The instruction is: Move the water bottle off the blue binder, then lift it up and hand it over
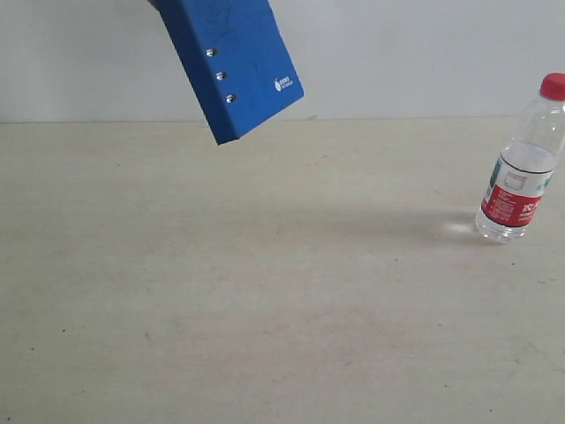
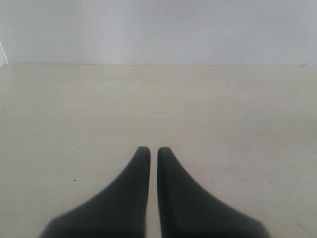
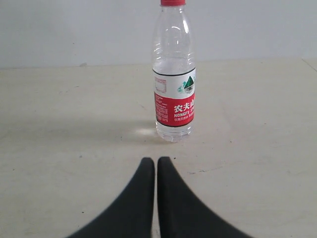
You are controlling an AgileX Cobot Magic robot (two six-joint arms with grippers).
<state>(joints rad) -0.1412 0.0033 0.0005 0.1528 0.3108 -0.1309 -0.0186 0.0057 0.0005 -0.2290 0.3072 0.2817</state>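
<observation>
The water bottle, clear with a red cap and a red, white and green label, stands upright on the table at the far right of the exterior view. In the right wrist view the bottle stands a short way ahead of my right gripper, which is shut and empty. The blue binder hangs tilted in the air at the top of the exterior view, its upper part cut off by the frame; what holds it is out of view. My left gripper is shut over bare table with nothing in it.
The pale table runs back to a grey-white wall. Neither arm shows in the exterior view.
</observation>
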